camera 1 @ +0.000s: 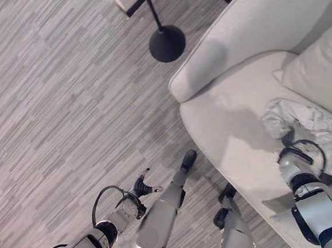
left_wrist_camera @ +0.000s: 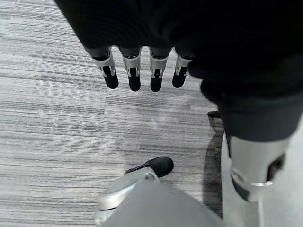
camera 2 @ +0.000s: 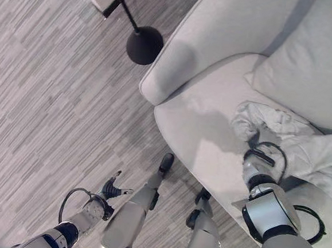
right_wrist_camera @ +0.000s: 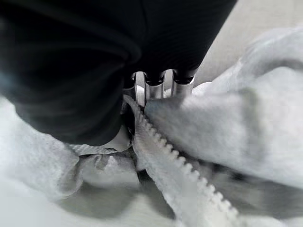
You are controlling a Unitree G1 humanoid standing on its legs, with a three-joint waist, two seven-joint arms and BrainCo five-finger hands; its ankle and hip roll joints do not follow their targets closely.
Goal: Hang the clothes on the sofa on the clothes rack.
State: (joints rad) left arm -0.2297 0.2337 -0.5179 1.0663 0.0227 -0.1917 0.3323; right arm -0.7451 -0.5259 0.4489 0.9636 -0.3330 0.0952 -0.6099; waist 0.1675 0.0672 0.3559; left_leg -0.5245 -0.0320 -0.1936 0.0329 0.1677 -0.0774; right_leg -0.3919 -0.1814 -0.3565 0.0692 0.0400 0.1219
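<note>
Low on my left, over the grey striped carpet floor (camera 1: 53, 92), my left hand (camera 1: 142, 186) hangs with straight, relaxed fingers (left_wrist_camera: 134, 75), holding nothing. Farther off, the black round-footed clothes rack (camera 1: 166, 42) is cut off above its pole. To the right, on the pale beige fabric sofa (camera 1: 234, 135), the crumpled light grey zip-up garment (camera 1: 310, 121) lies on the seat beside a cushion. My right hand (right_wrist_camera: 156, 87) is buried in its folds; those fingers grip the fabric.
</note>
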